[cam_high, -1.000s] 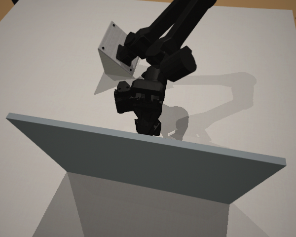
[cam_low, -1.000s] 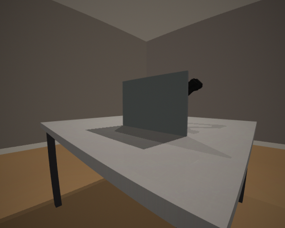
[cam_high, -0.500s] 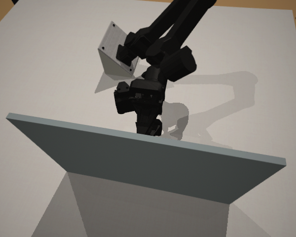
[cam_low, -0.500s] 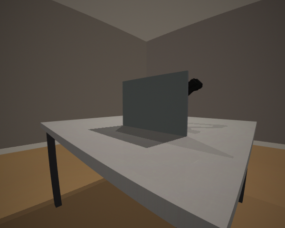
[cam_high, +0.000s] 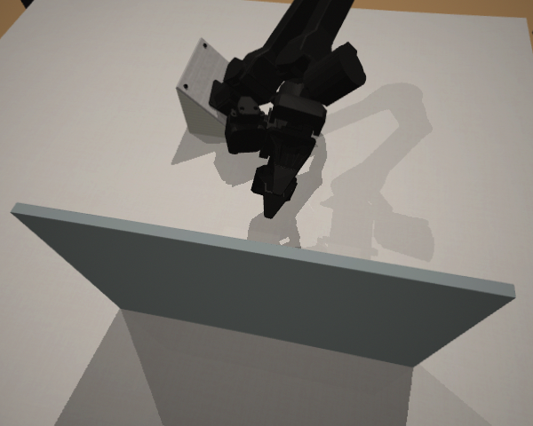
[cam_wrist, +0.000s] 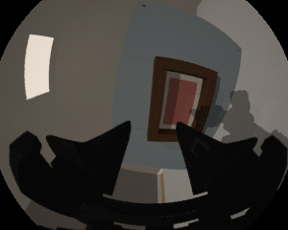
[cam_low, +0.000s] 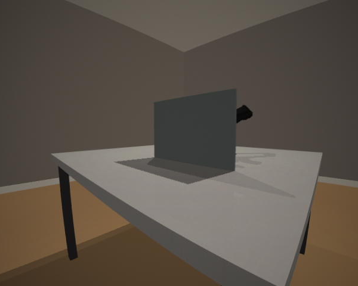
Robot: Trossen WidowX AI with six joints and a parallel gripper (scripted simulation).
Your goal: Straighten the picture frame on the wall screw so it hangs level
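Matte black arm (cam_high: 298,59) (cam_low: 244,113); chunky cylindrical housing (cam_high: 338,75); pointed, tapering jaws (cam_high: 272,201).

The frame (cam_wrist: 159,96) looks like matt brown wood.

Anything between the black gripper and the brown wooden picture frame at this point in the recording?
Nothing visible: the wrist view shows the black gripper, open, facing the brown wooden picture frame on the blue-grey panel.
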